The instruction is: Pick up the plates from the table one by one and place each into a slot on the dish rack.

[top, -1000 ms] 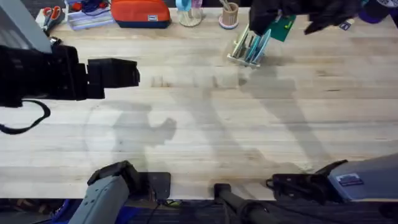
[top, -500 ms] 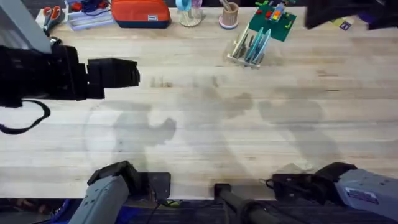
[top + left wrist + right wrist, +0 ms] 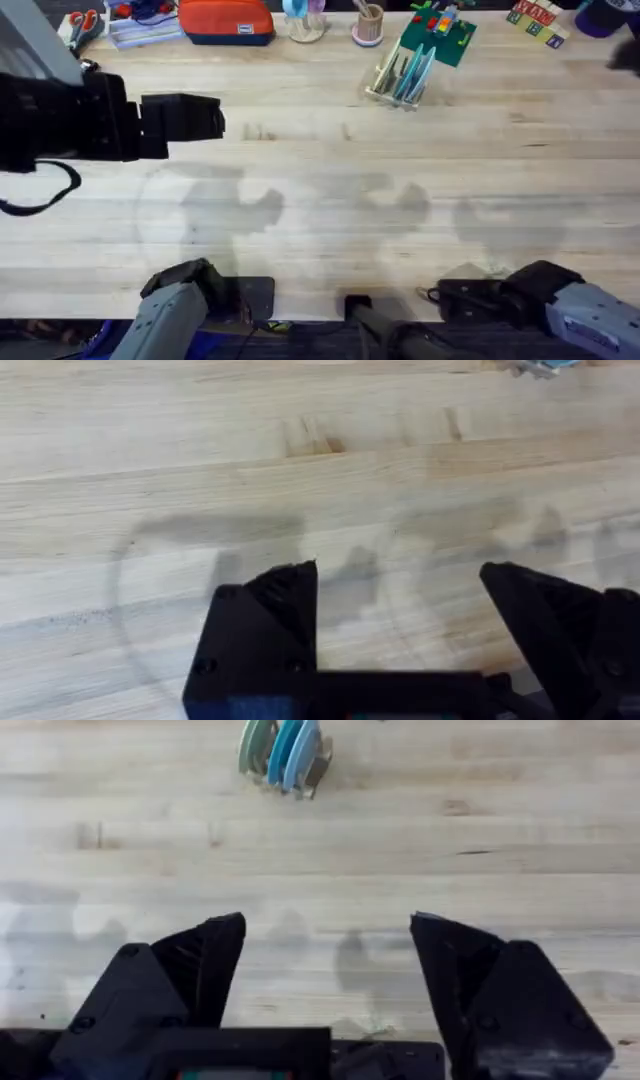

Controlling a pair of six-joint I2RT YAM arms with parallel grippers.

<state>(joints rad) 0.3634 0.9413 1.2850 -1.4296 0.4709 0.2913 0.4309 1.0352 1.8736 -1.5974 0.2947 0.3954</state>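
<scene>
Dish rack (image 3: 398,76) sits near the far edge of the bench (image 3: 330,180), right of centre, just in front of a green brick board (image 3: 440,38). Light blue plates (image 3: 418,72) stand on edge in its slots, packed side by side, leaning slightly; right wrist view shows the same plates (image 3: 288,750) upright in the rack (image 3: 316,768), well apart from the right gripper (image 3: 330,970). No loose plate is visible on the open bench surface in any view, so the task looks finished or nearly so. If another plate turns up, the rack lies far and forward of both arms, closer to the right arm's side, and slot openings face up, so a plate would need to go in edge-down from above. Left gripper (image 3: 400,620) hovers over bare wood toward the left side of the bench, fingers spread wide, holding nothing. Right gripper fingers also wide apart and empty, hanging above bare planks with the rack straight ahead of them. In the overhead view the left arm (image 3: 90,120) stretches in large and dark from the left edge, roughly level over the bench.
</scene>
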